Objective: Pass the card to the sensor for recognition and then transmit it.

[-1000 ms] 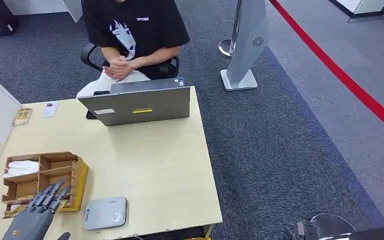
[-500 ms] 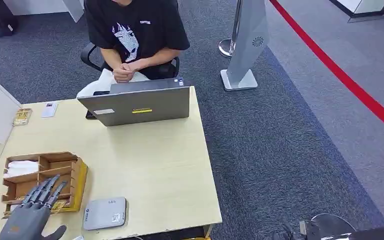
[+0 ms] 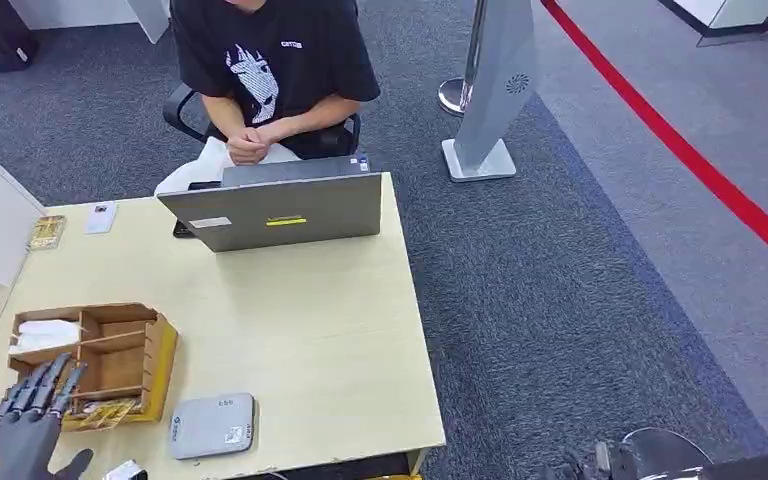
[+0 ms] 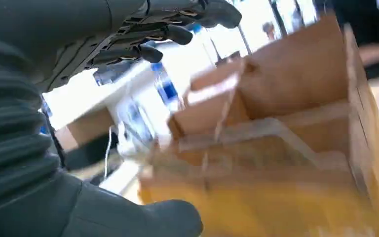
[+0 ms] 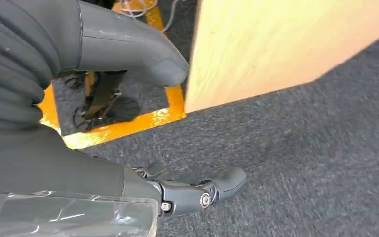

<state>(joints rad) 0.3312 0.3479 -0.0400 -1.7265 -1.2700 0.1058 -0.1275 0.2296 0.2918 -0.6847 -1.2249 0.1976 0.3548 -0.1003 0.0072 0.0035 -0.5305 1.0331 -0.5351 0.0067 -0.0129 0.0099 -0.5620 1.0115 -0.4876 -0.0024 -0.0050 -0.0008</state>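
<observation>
One laptop (image 3: 278,208), yellow label, writing unreadable

No lettering can be read for certain. The person's black shirt (image 3: 275,50) bears a white graphic and a small illegible word. The laptop (image 3: 278,208) carries a yellow sticker, unreadable.

left hand (image 3: 15,440): matte dark grey, slim segmented black fingers | right hand (image 5: 103,148): grey ribbed wrist cover, thick smooth thumb, silver finger screw, clear plastic panel
</observation>
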